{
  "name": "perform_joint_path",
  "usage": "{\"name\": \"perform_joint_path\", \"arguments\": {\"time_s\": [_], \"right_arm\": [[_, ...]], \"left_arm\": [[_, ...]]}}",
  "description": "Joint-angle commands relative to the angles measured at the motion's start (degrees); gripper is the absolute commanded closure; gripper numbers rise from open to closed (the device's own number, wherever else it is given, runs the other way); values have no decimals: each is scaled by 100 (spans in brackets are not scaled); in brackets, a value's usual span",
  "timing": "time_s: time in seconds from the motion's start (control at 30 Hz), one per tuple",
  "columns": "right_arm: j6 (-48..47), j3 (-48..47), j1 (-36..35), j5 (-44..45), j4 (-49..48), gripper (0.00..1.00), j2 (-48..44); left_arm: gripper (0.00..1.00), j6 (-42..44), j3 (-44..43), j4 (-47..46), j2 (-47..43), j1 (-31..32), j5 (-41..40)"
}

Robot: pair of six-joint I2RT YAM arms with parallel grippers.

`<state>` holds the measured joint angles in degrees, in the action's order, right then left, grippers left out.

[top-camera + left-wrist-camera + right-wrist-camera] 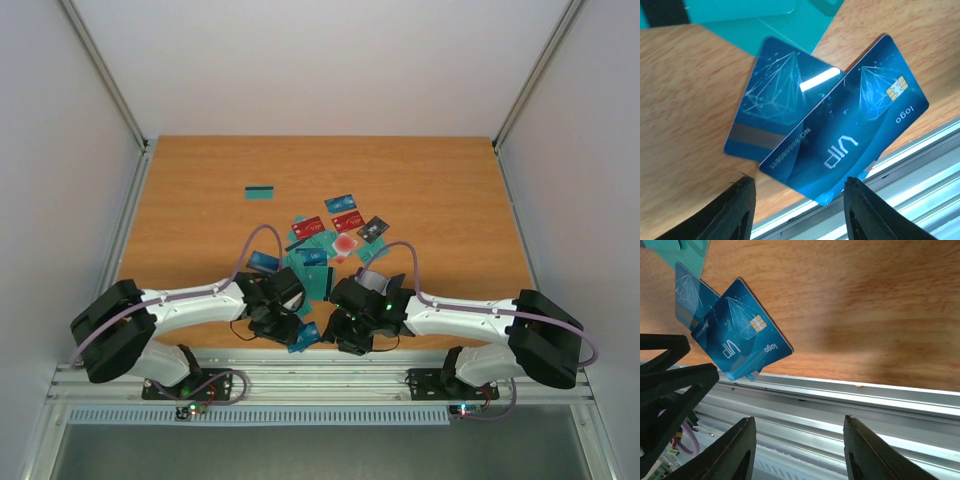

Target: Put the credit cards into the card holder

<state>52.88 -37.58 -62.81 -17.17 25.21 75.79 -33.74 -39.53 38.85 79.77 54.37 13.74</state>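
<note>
Two blue credit cards lie overlapped at the table's front edge. The upper one is a VIP card with a chip; one of its corners hangs over the edge. The lower one has a grey stripe. My left gripper is open and empty, its jaws on either side of the VIP card's near corner, not touching it. My right gripper is open and empty over the metal rail, to the right of the VIP card. More teal, red and grey cards lie in a pile. I cannot make out the card holder.
An aluminium rail runs along the table's front edge. A lone teal card with a dark stripe lies at the far left of the pile. The left gripper's black fingers show close beside my right gripper. The two wrists nearly meet.
</note>
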Motion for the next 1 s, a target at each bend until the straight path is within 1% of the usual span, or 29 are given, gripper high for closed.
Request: {"name": "perform_joint_path", "arguments": {"time_s": [0.0, 0.13, 0.23, 0.33, 0.47, 0.6, 0.77, 0.83, 0.97], "right_arm": [[165, 238, -56, 208, -423, 49, 37], [156, 412, -41, 113, -588, 47, 41], [20, 366, -21, 56, -281, 44, -6], [-4, 416, -13, 118, 148, 39, -240], [104, 705, 42, 149, 174, 36, -699], [107, 941, 75, -68, -273, 35, -637], [-3, 1050, 76, -234, -740, 34, -424], [32, 1185, 91, -263, -1036, 34, -458], [175, 1536, 149, -324, -1773, 34, -503]], "left_arm": [[51, 366, -27, -531, 368, -23, 249], [53, 239, -69, -685, 680, 17, 444], [53, 30, -140, -715, 770, 131, 437], [54, -193, -322, -632, 865, 260, 412], [54, -426, -436, -707, 964, 421, 411], [54, -543, -543, -572, 1000, 443, 253], [54, -533, -767, -100, 683, 443, -76], [55, -507, -878, 72, 547, 444, -156], [58, -354, -1004, 80, 404, 443, -103]]}}
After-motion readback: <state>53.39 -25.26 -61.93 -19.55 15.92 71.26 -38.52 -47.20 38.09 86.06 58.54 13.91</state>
